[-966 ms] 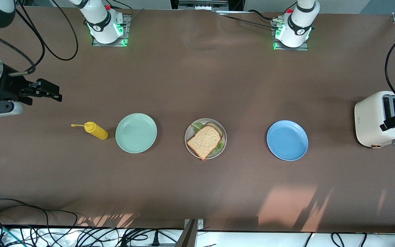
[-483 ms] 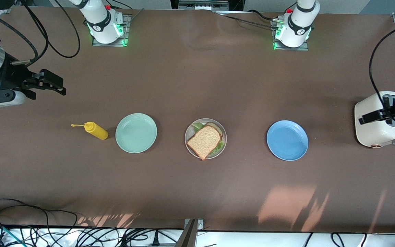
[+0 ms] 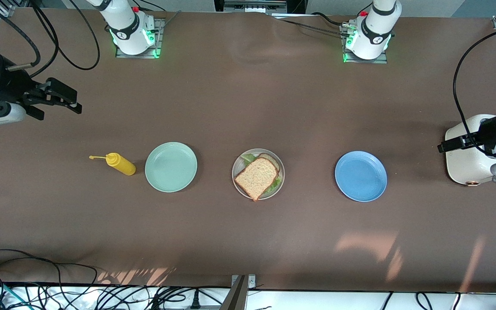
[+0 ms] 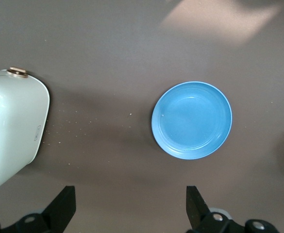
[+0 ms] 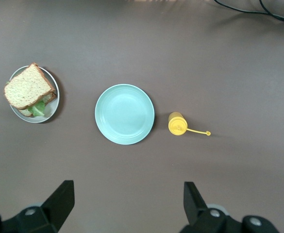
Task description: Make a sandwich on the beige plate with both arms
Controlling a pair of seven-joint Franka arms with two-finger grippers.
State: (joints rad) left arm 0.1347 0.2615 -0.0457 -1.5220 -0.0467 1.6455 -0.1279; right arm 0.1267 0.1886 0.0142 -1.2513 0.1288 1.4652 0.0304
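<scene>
Two slices of brown toast with green lettuce between them made up the sandwich (image 3: 257,177), which sat on the beige plate (image 3: 238,165) at the middle of the table, between the mint green plate (image 3: 171,166) toward the right arm's end and the blue plate (image 3: 361,175) toward the left arm's end. Its top slice lay flat and turned diagonally, one corner reaching past the plate's rim toward the front camera, with the lower slice and lettuce peeking out at the edge farther from that camera. Both grippers were well apart from it. The right gripper (image 3: 60,97) hung in the air over bare table at the right arm's end, jaws spread wide and empty; its wrist view showed the sandwich, the mint green plate and the yellow squeeze bottle (image 3: 120,163) in a row. The left gripper (image 3: 454,144) hovered at the edge of the white toaster (image 3: 467,165) at the left arm's end, fingers (image 4: 64,208) likewise spread and holding nothing.
</scene>
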